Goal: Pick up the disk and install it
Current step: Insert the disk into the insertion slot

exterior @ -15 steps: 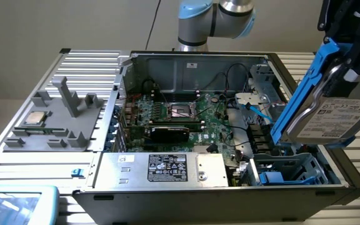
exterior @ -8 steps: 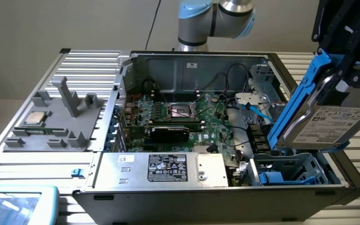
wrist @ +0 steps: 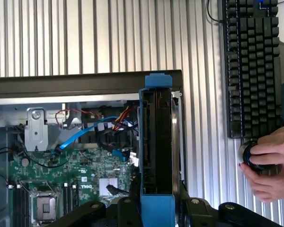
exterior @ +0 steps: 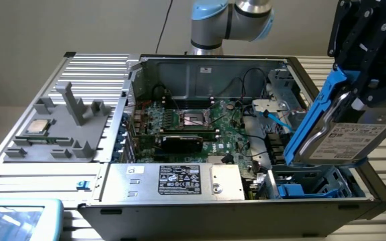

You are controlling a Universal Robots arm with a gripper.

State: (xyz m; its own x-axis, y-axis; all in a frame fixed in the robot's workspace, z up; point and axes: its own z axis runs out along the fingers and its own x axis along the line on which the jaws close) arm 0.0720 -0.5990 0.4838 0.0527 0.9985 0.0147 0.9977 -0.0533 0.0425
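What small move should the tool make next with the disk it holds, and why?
Probably a short, slow descent. The tool grips the disk on edge, tilted, seemingly above the open drive bay and not yet inside it. Lowering a little would bring its blue carrier toward the bay.

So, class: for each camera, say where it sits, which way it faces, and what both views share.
Exterior view: off the arm, above the open computer case, looking down into it; arm and gripper holding the disk show.
Wrist view: on the wrist, looking past the edge-on disk into the case; gripper shows, plus a person's hand by a keyboard.
Shared: disk, gripper, case, motherboard.
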